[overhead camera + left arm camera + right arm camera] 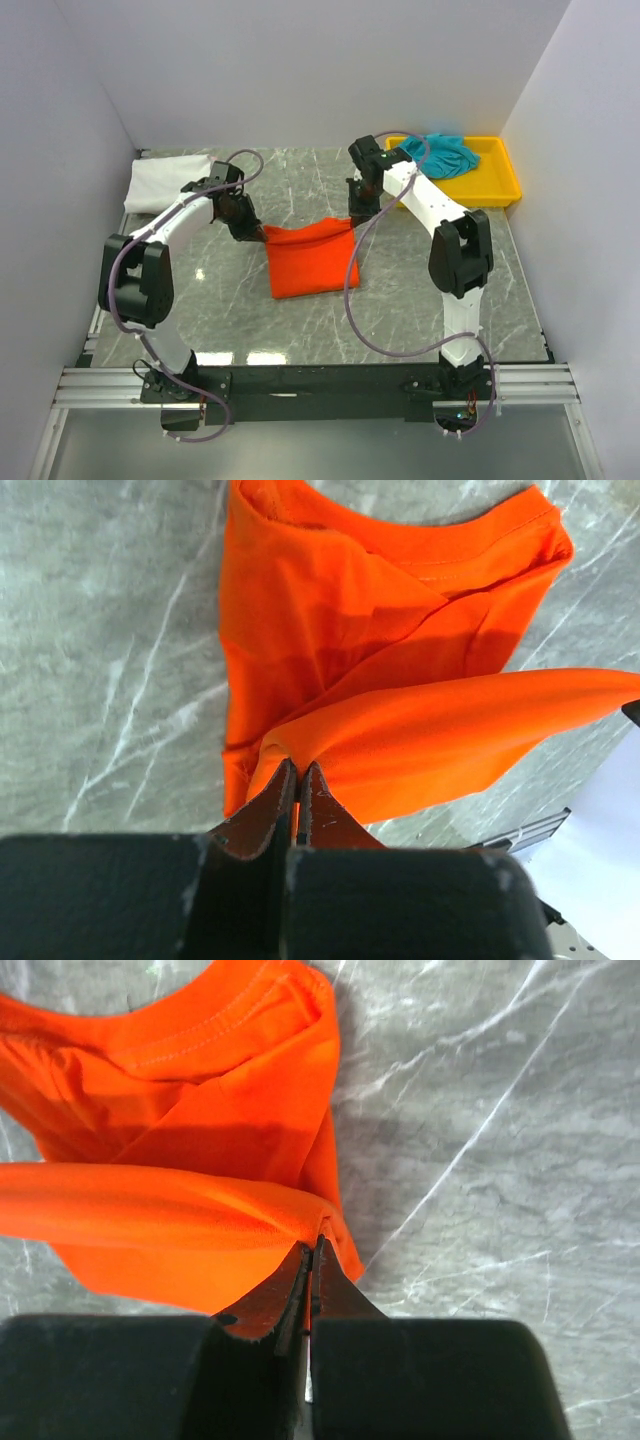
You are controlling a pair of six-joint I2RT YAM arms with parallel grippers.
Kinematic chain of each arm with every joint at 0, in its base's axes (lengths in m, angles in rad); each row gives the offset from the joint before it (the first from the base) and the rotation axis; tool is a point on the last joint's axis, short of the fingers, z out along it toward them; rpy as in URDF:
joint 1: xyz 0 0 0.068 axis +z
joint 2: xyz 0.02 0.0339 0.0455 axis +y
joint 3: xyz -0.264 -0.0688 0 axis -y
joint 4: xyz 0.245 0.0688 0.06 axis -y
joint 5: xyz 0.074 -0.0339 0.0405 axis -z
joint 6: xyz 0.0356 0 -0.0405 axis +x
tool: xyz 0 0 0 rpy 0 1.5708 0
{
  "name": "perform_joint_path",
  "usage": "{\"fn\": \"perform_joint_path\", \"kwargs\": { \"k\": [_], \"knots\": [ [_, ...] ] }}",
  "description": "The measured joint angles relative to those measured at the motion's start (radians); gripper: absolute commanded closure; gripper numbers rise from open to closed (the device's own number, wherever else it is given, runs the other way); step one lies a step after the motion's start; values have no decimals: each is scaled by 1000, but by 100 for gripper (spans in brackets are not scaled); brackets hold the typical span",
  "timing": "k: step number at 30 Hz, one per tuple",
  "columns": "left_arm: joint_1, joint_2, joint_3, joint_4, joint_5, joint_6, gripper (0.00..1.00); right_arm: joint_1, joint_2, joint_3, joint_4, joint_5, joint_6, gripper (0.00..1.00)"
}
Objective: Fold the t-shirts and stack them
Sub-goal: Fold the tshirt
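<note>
The bench [420,290] carries the orange-red t-shirt [308,262] at the middle of the overhead view. Its lower part lies flat while its upper edge is raised between the two arms. The main risk, as I judge it, is in that raised edge. It is held only at its two corners and the span between them sags, so if one arm leads the other as the fold goes over, the edge would land askew and the fold come out crooked. A thin pinch of cloth could also slip free under tension and drop one corner in a bunch. The yellow tray [500,185] at the upper right holds the teal t-shirt [440,153], and the white t-shirt [165,185] lies at the upper left, both well apart from the work. The left arm [170,225] reaches in from the left of the frame, elbow bent, wrist angled down to the shirt's upper left corner. The right arm [430,205] mirrors it from the right. The left fingers [288,792] are clamped on a fold of orange cloth, and the right fingers [300,1272] are pinched tight on the opposite corner
</note>
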State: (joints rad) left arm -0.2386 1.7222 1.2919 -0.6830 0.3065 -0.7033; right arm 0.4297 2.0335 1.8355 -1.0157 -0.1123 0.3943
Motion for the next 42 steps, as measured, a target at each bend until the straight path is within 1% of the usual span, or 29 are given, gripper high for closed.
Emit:
{"fn": "perform_joint_path", "kwargs": {
  "k": [10, 11, 12, 13, 14, 15, 16, 17, 18, 19, 21, 25, 30, 32, 35, 38, 42],
  "knots": [
    [18, 61, 7, 51, 0, 2, 100, -16, 102, 90, -8, -11, -26, 100],
    [20, 63, 8, 51, -2, 0, 98, -16, 116, 104, -10, -12, -27, 100],
    [22, 66, 11, 51, -5, 0, 90, -16, 130, 116, -10, -13, -30, 100],
    [24, 70, 17, 51, -8, 1, 77, -16, 138, 126, -11, -14, -33, 95],
    [26, 75, 25, 51, -14, 0, 52, -16, 150, 144, -16, -14, -35, 83],
    [27, 80, 32, 51, -28, 3, 48, -16, 167, 169, -23, -12, -40, 71],
    [31, 84, 37, 50, -43, -6, 44, -18, 188, 210, -34, -6, -48, 55],
    [38, 86, 40, 50, -62, -12, 37, -20, 216, 258, -42, -2, -60, 48],
    [44, 87, 41, 50, -80, -14, 36, -24, 228, 284, -44, 0, -59, 35],
    [49, 87, 44, 48, -95, -18, 34, -29, 250, 336, -54, -1, -66, 26],
    [58, 87, 55, 50, -124, -15, 29, -37, 262, 379, -47, -2, -77, 24],
    [63, 68, 56, 82, -138, -10, 26, -46, 225, 362, -30, -13, -90, 24],
    [62, -28, -63, 192, -76, 7, 25, -48, 86, 160, 19, -65, -101, 27],
    [60, -69, -142, 245, -33, 12, 23, -42, 17, 58, 37, -92, -102, 28],
    [57, -100, -247, 309, 29, 14, 22, -26, -53, -46, 53, -124, -102, 28],
    [55, -109, -333, 368, 85, 16, 21, 4, -92, -126, 87, -170, -98, 28],
    [54, -109, -419, 454, 151, 15, 20, 45, -100, -209, 135, -229, -86, 29]
  ]
}}
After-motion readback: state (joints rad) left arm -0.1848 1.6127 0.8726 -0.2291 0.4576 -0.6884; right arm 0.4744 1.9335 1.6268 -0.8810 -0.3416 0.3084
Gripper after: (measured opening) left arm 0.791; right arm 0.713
